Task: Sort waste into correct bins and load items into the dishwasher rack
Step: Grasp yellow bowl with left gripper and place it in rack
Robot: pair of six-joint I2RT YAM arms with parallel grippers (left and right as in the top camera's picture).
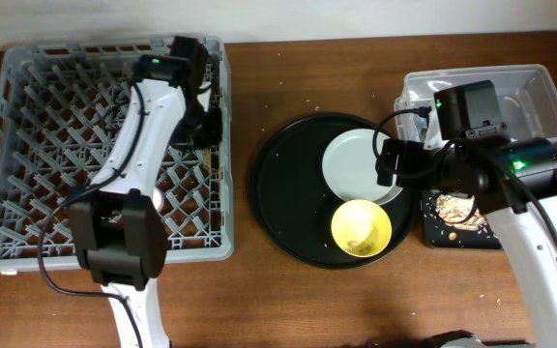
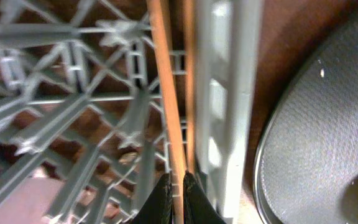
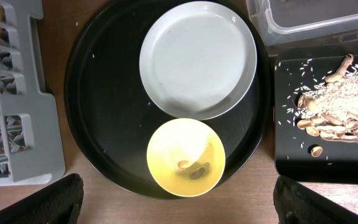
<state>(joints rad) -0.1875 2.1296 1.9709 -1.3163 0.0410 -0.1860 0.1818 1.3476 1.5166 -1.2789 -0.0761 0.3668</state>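
- Loading is partly done. The left gripper (image 2: 178,202) is just opening above the pair of wooden chopsticks (image 2: 166,93), to the left of the large round black tray (image 1: 283,193). They lie just inside the right wall of the large square grey plastic dishwasher rack (image 1: 46,126), and they run along that wall.
- The pale grey-green round plate (image 3: 197,59) and the yellow round bowl (image 3: 166,146) sit on the round black tray, so both remain to be loaded. The plate looks clean.
- A few brown food scraps (image 3: 194,171) lie in the bowl and probably need tipping out first.
- Most of the waste sorting looks done. A heap of rice and brownish crumbly scraps (image 3: 337,106) lies on the shallow black rectangular tray (image 3: 291,155), just right of the round tray.
- The clear plastic rectangular tub (image 1: 549,92) stands to the upper right of the round tray. The right arm covers part of it, so I cannot tell what it holds.
- The right gripper (image 3: 179,208) hangs over the round tray's right edge with its fingers spread wide and nothing in them.
- Counts:
  - one plate
  - one bowl
  - two chopsticks
  - one rack
  - one tub
  - one shallow tray
  - no cup, wrapper or napkin clearly in view
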